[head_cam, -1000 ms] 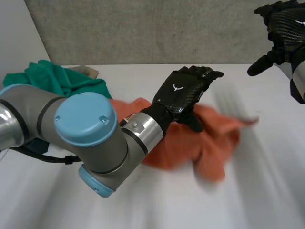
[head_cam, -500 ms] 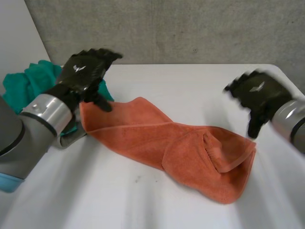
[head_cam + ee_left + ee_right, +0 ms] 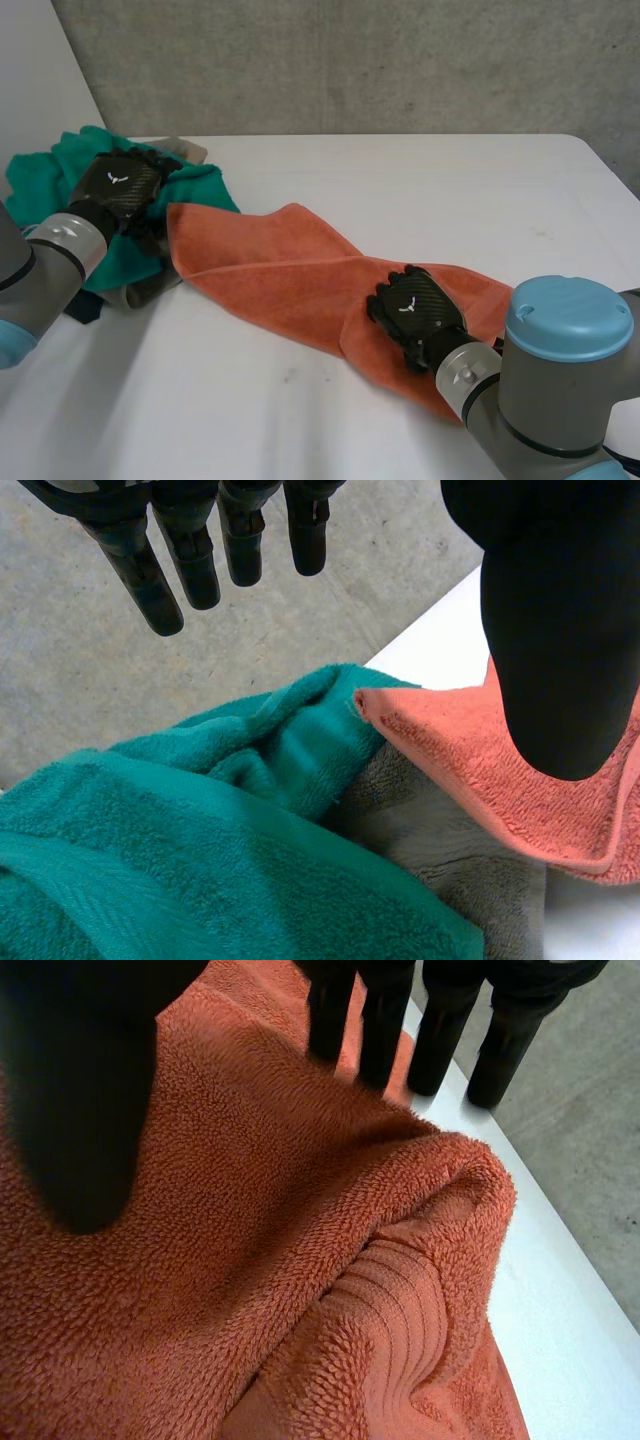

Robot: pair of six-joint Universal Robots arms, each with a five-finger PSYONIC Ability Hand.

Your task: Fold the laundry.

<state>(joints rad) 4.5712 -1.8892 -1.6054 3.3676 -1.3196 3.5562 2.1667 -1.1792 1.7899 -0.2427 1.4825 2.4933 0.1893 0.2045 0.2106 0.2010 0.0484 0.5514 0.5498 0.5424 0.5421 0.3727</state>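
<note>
Orange towel (image 3: 290,270) is lying rumpled across the table's (image 3: 400,180) middle, one flap lapping over, no neat fold. Task is barely starting imo; spreading & folding are remaining. Left hand (image 3: 125,185) is hovering at its corner by the pile, fingers straight, gripping nothing. Right hand (image 3: 415,310) is resting on its other end, fingers straight, thumb apart. Count: 1 orange towel, 1 teal towel (image 3: 70,160), 1 grey cloth (image 3: 150,288), 2 hands.

A table (image 3: 420,180) fills the frame from the middle down; a long towel (image 3: 280,275) lies across it from centre left to lower right; a heaped towel (image 3: 60,170) sits at the upper left, on a third cloth (image 3: 150,288); the long towel's left corner overlaps that cloth; the left hand (image 3: 122,185) is over the heap, just beside that corner; the right hand (image 3: 415,310) is over the long towel's lower right part.
</note>
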